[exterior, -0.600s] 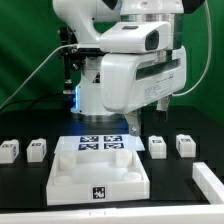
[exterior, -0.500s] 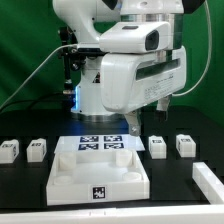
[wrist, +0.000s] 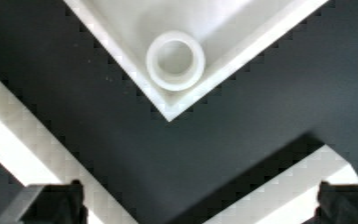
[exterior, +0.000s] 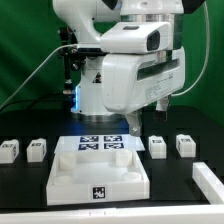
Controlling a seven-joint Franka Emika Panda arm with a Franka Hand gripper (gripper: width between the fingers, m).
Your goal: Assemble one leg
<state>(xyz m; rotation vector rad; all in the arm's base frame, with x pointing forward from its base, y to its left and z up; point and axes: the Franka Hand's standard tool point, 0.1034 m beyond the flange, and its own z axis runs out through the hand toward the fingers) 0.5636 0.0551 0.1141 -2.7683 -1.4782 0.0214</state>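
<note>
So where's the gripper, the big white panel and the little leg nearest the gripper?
gripper [exterior: 133, 127]: exterior view, between its dark fingertips.
white panel [exterior: 98, 170]: exterior view, its flat middle.
leg [exterior: 157, 146]: exterior view, its tagged front face.

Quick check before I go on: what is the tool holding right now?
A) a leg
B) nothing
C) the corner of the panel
B: in the wrist view the tool is open with only the dark table and parts of the white rails between its fingers, and the panel lies beyond the fingertips, ungripped.
</note>
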